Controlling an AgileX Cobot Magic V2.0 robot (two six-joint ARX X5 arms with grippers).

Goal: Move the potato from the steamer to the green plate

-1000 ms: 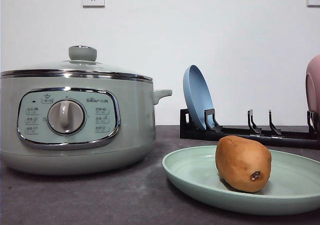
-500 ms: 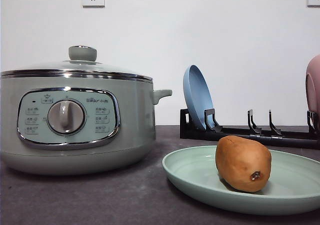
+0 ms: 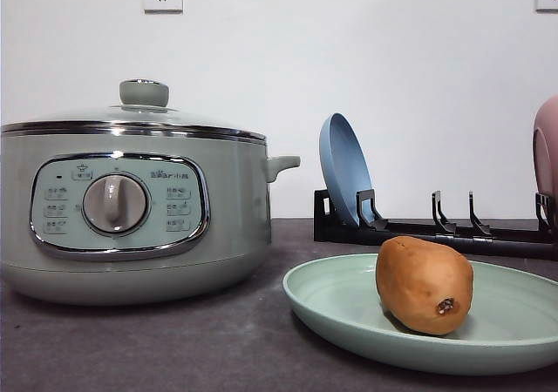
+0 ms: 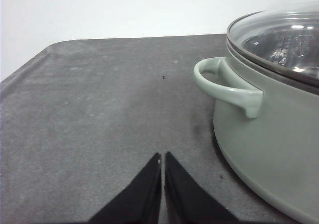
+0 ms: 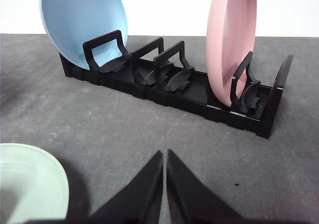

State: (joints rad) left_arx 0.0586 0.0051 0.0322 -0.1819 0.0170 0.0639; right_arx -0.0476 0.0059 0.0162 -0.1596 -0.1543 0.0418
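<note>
The orange-brown potato (image 3: 425, 285) lies on the green plate (image 3: 344, 309) at the front right of the table, its dark eye spot facing the camera. The sage-green steamer (image 3: 131, 205) stands at the left with its glass lid on. In the left wrist view, my left gripper (image 4: 162, 157) is shut with nothing in it, low over the dark tabletop beside the steamer (image 4: 274, 119) and its side handle (image 4: 227, 84). My right gripper (image 5: 165, 154) is shut and empty too, over the table between the green plate's rim (image 5: 30, 184) and the plate rack (image 5: 174, 87).
A black plate rack (image 3: 436, 226) stands behind the green plate, holding a blue plate (image 3: 344, 170) upright at its left end and a pink plate (image 3: 547, 148) at its right. Wall sockets sit high on the white wall.
</note>
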